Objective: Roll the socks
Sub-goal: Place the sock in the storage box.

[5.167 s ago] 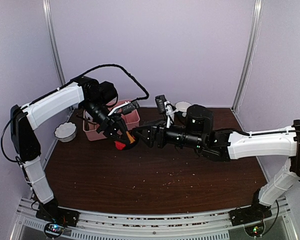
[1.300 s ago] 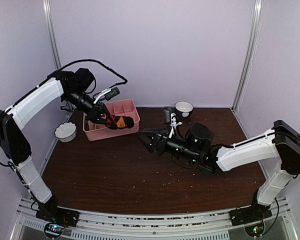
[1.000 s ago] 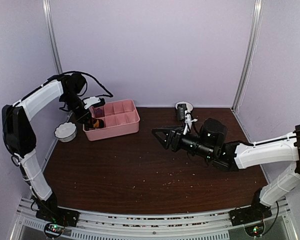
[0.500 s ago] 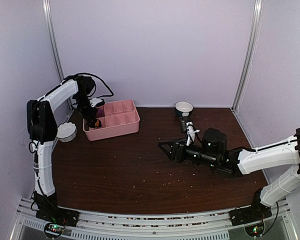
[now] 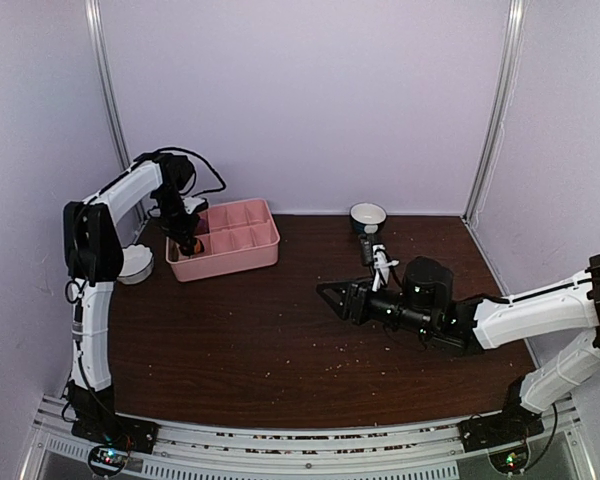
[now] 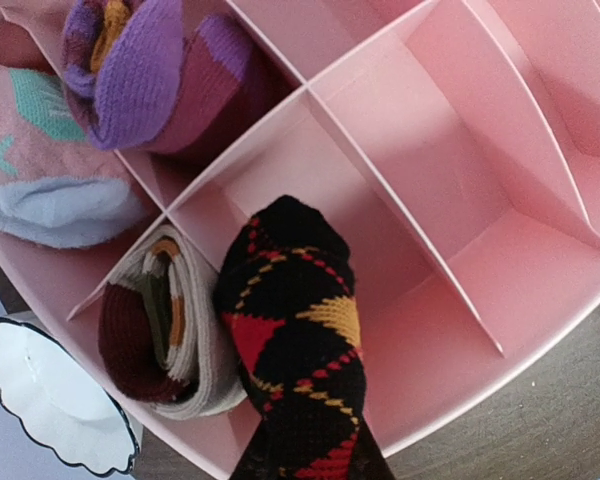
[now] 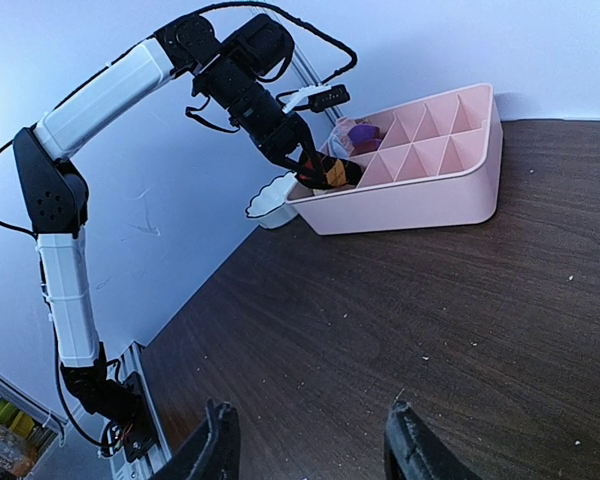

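A rolled black sock with orange, red and yellow argyle diamonds (image 6: 295, 340) hangs in my left gripper (image 6: 305, 462), which is shut on it. The roll's free end points into a front compartment of the pink tray (image 6: 540, 290), beside a striped maroon and cream roll (image 6: 160, 335). A purple and magenta sock roll (image 6: 145, 65) fills a compartment behind. From above, the left gripper (image 5: 188, 243) stands at the tray's left end (image 5: 242, 252). My right gripper (image 5: 325, 291) is open and holds nothing, low over the table's middle (image 7: 310, 445).
A pink sock with teal marks (image 6: 40, 160) lies in the tray's end compartment. A white scalloped bowl (image 5: 132, 262) sits left of the tray, and a dark bowl (image 5: 368, 215) stands at the back. Crumbs dot the brown table (image 5: 280, 340).
My left arm carried the argyle roll from the table's middle to the tray's left end and lowered it. The right arm drew back to the right, its jaws narrowing somewhat.
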{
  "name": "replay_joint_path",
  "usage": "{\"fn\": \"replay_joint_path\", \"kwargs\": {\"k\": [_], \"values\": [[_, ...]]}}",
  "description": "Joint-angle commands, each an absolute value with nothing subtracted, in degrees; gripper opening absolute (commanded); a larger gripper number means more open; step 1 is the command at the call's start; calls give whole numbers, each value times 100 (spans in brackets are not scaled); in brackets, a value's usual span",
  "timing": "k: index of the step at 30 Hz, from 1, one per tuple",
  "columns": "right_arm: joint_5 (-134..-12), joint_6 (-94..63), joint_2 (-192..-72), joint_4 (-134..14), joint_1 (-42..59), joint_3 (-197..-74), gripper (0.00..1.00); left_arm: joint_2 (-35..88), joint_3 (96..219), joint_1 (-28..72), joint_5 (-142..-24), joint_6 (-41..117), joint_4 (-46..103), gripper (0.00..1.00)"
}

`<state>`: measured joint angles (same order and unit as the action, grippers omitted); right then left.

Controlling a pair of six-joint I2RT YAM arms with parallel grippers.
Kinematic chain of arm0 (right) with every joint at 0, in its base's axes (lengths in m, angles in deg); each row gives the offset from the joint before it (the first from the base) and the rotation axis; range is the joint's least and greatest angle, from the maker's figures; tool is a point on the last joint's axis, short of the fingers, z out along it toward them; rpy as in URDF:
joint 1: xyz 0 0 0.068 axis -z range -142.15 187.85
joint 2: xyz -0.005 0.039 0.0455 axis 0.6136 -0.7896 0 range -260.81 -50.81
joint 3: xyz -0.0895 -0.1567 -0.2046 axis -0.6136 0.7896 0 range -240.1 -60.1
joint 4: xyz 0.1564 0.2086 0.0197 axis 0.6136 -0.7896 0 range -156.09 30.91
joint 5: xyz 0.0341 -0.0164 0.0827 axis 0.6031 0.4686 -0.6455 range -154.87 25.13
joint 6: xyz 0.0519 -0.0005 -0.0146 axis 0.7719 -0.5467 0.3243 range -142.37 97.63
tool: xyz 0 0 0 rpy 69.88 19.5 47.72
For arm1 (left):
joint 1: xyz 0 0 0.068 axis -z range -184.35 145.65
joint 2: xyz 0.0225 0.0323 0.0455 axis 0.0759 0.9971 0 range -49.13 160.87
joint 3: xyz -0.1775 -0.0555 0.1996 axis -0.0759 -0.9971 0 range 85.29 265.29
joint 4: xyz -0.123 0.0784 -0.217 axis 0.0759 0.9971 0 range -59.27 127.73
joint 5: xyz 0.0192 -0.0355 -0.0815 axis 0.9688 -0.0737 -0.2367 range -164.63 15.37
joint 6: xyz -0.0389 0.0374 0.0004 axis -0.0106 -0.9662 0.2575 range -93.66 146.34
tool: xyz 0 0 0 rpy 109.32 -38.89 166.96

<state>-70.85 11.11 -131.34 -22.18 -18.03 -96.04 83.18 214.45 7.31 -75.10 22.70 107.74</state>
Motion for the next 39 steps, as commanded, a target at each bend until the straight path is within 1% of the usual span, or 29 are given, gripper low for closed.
{"fn": "replay_joint_path", "kwargs": {"k": [1, 4, 8, 12, 13, 15, 16, 17, 18, 21, 22, 23, 25, 31, 35, 39], "values": [[-7053, 1199, -13182, -2147, -1793, -9542, 50, 8693, 21796, 712, -7419, 2501, 10740, 0], [-7058, 1217, -13224, -2167, -1793, -9561, 49, 8832, 21919, 733, -7452, 2485, 10748, 0], [-7086, 1246, -13222, -2174, -1797, -9540, 51, 8871, 22052, 787, -7548, 2476, 10774, 11], [-7099, 1253, -13241, -2252, -1793, -9589, 55, 8760, 22151, 837, -7694, 2373, 10815, 15], [-7102, 1250, -13234, -2279, -1795, -9609, 58, 8709, 22152, 838, -7700, 2356, 10809, 16], [-7115, 1243, -13205, -2317, -1793, -9624, 67, 8622, 22158, 839, -7578, 2327, 10822, 19], [-7127, 1226, -13176, -2340, -1795, -9631, 71, 8579, 22148, 839, -7486, 2306, 10824, 24], [-7134, 1206, -13143, -2372, -1801, -9640, 74, 8528, 22126, 839, -7431, 2282, 10826, 31], [-7111, 1197, -13114, -2434, -1794, -9644, 77, 8469, 22086, 835, -7377, 2270, 10831, 33], [-7052, 1153, -13024, -2602, -1793, -9671, 80, 8360, 21941, 838, -7389, 2292, 10827, 36], [-7050, 1143, -13006, -2656, -1793, -9687, 81, 8339, 21900, 839, -7390, 2303, 10825, 83], [-7050, 1139, -12988, -2697, -1789, -9698, 81, 8326, 21871, 838, -7413, 2316, 10825, 96], [-7087, 1136, -12962, -2737, -1788, -9701, 82, 8279, 21820, 839, -7604, 2311, 10859, 98], [-7094, 1116, -12842, -2989, -1794, -9757, 82, 8139, 21721, 846, -8643, 2143, 10858, 98], [-7056, 1017, -12713, -3236, -1793, -9825, 82, 8002, 21773, 854, -8714, 2087, 10799, 98], [-6832, 830, -12535, -3663, -1772, -9943, 84, 7537, 21721, 857, -8589, 1859, 10748, 98]]}}
